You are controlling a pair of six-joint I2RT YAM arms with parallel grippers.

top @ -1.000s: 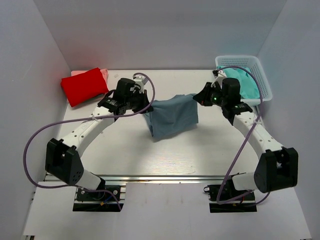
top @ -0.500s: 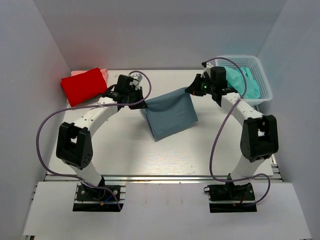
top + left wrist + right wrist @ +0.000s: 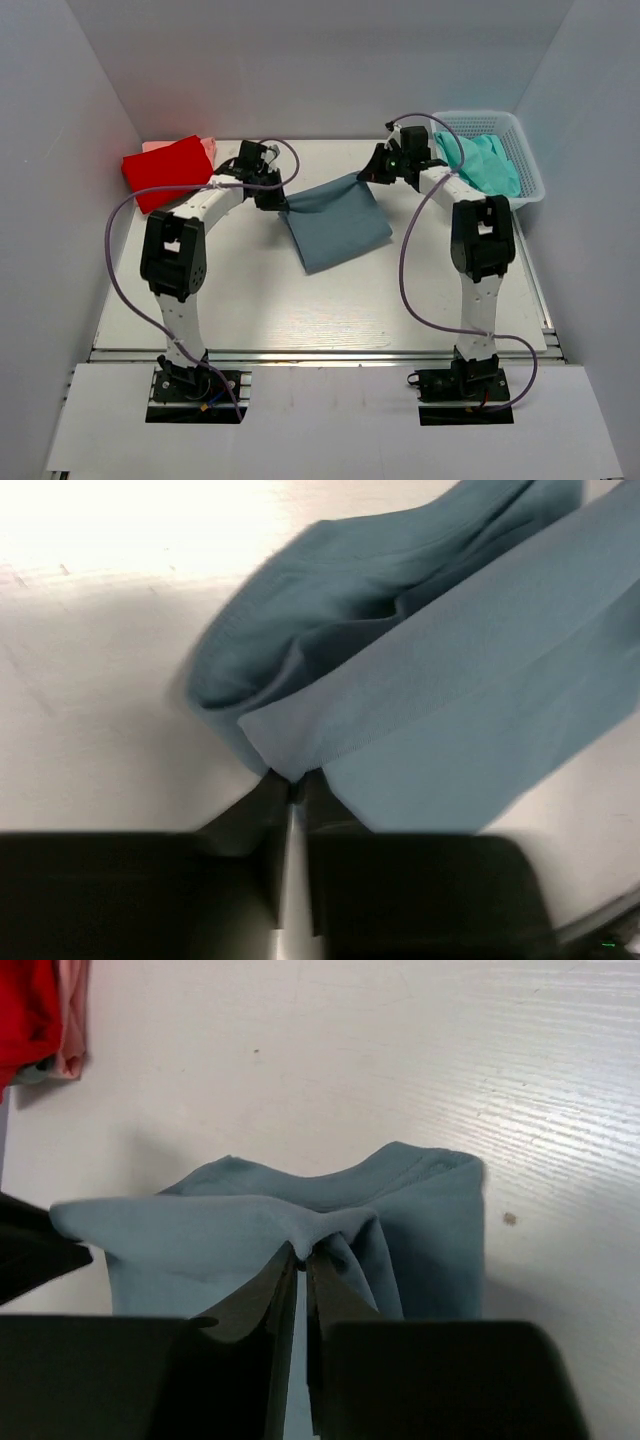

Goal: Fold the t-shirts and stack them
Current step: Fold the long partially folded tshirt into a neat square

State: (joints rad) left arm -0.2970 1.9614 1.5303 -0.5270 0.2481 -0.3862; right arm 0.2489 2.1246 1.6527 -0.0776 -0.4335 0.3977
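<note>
Cloth of the blue-grey t-shirt (image 3: pixel 335 225) is spreading across the middle of the tabletop (image 3: pixel 200 300), its near edge lying flat while its far edge is stretching between the two arms. The left pincer (image 3: pixel 279 203) is clenching the shirt's far-left corner; in the left wrist view its fingers (image 3: pixel 250 820) are pressing together on a pinch of folded fabric. The right pincer (image 3: pixel 364 176) is grasping the far-right corner, and the right wrist view is showing its two fingers closing on a gathered ridge of cloth, with the rest draping down onto the tabletop. Farther back, in the far-left corner, a folded red t-shirt (image 3: pixel 168 172) is lying with a pink t-shirt (image 3: pixel 206 146) peeking out along its far edge. In the far-right corner, a teal t-shirt (image 3: pixel 485 165) is sitting bunched inside the white mesh basket (image 3: pixel 532 178).
</note>
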